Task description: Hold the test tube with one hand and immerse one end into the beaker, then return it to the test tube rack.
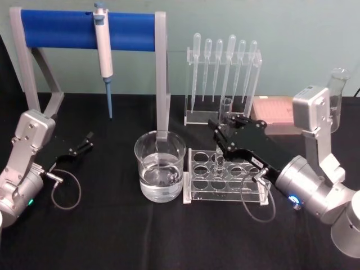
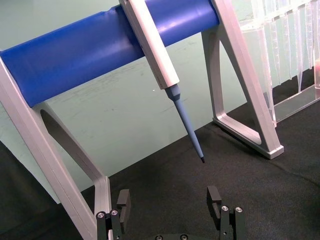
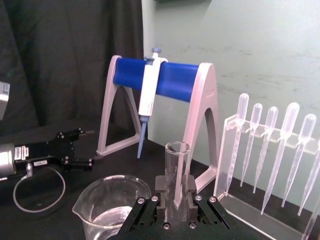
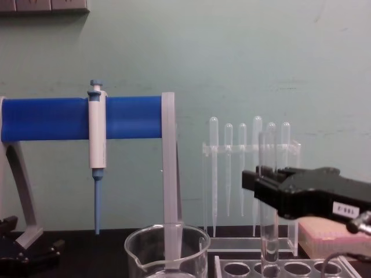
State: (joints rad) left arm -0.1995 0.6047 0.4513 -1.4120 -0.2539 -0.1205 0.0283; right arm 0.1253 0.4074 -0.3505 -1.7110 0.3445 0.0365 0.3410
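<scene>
Far left: left gripper (image 1: 87, 140), parked low over the black table (image 1: 112, 236), fingers (image 2: 123, 199) spread apart, nothing between them. Behind it: grey stand with blue bar (image 1: 84, 29), carrying a blue-and-white pipettor (image 1: 104, 53) hung tip down. Centre: the beaker (image 1: 160, 166), wide clear glass, part-filled with clear liquid, standing just in front of the stand's right leg and just beside the clear rack with round holes (image 1: 225, 177). Right of centre: the test tube (image 1: 224, 121), upright, open rim at the top, round bottom low over a hole near the rack's left end; contact between tube bottom and rack not discernible. Gripped at mid-height by the hand (image 1: 222, 135), the right gripper, black with a small white label, fingers (image 3: 190, 186) closed against the glass on both sides, reaching in from the right on a silver wrist. Tube apart from the beaker, to its right. Behind the rack: clear holder with a row of bulb-topped plastic pipettes (image 1: 225, 62). Far right: pink box (image 1: 273, 112) on the table.
</scene>
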